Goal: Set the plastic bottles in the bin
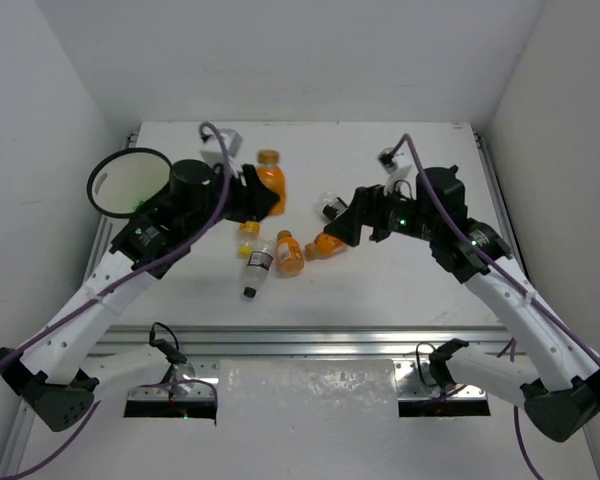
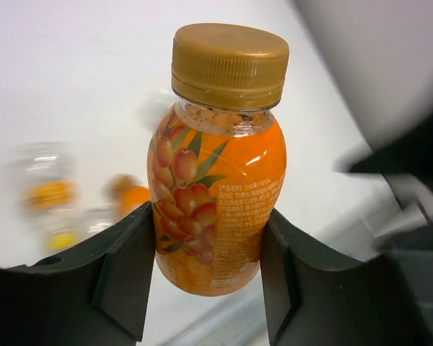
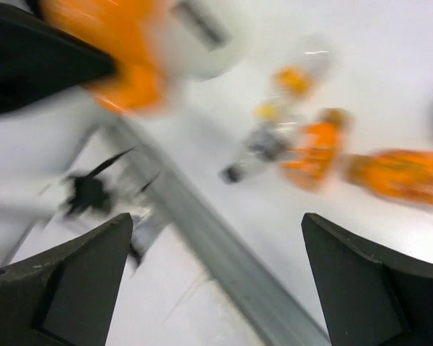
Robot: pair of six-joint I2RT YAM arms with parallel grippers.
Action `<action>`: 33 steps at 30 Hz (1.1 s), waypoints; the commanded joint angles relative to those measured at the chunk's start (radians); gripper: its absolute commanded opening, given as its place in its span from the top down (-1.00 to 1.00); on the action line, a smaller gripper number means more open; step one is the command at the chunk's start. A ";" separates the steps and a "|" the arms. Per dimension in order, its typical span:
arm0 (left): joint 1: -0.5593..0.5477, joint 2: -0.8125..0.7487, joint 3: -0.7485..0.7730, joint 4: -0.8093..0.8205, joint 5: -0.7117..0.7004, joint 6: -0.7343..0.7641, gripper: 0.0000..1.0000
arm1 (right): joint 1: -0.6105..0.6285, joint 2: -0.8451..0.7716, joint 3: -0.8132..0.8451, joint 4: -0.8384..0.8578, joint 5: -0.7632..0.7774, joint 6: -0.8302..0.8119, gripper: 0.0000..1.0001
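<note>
White table and white walls fill the room. Nearest, a clear bottle with a black cap lies on its side in the middle. Just past it lie the left orange bottle and the right orange bottle. The right gripper is high above the table, its fingers wide apart with nothing between them. Farther back, the left gripper is squeezed tight on the gold-capped orange bottle. The bin sits at the far left, near that arm.
</note>
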 commanded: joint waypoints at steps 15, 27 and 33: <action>0.806 0.176 0.273 -0.222 -0.585 -0.142 0.59 | -0.079 0.111 -0.031 -0.165 0.427 0.070 -0.98; 0.877 0.169 0.188 -0.174 -0.480 -0.179 -0.99 | -0.036 0.441 0.033 0.008 0.543 0.293 -0.98; 0.862 -0.011 0.121 -0.153 -0.262 -0.081 -0.99 | -0.071 0.749 0.345 -0.079 0.648 -0.115 -0.98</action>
